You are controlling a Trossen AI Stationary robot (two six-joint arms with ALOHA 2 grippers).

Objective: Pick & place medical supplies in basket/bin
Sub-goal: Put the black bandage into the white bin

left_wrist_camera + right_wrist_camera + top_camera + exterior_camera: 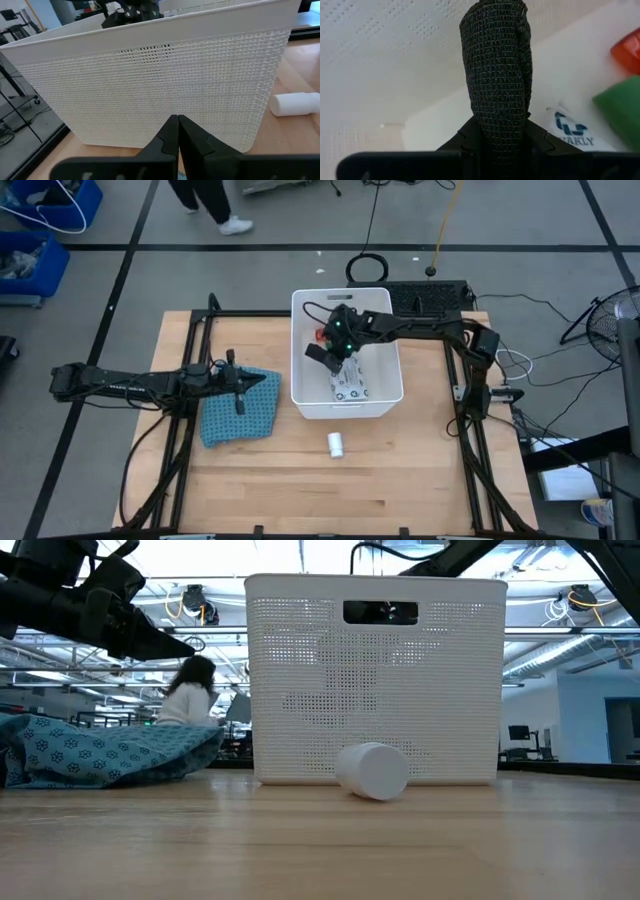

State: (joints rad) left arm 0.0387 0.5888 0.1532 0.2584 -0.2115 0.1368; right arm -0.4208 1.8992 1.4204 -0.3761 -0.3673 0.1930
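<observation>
High view: right pincer (338,350) hangs inside the white bin (300,405) w/ the black block (322,356) clamped between its fingers; a white printed packet (348,383) lies on the bin floor, a red item (320,335) near the far wall. White bottle (336,444) sits on the tabletop (400,480) just in front of the bin, apart from it. Left pincer (238,388) waits over the blue-teal cloth (235,422), fingers together. Low view: bottle (373,771) lies on its side before the bin's perforated wall (300,690), cloth (100,752) beside it. Left wrist view: fingertips (170,131) meet, facing the bin wall; bottle (295,103) off to one side. Right wrist view: block (495,75) gripped upright above packet (572,132), green block (620,110) and red item (627,47) close by. Judgement: best to release low over bare floor, then lift straight up to clear the tall walls; open tabletop around the bottle leaves easy room for the next pick.
</observation>
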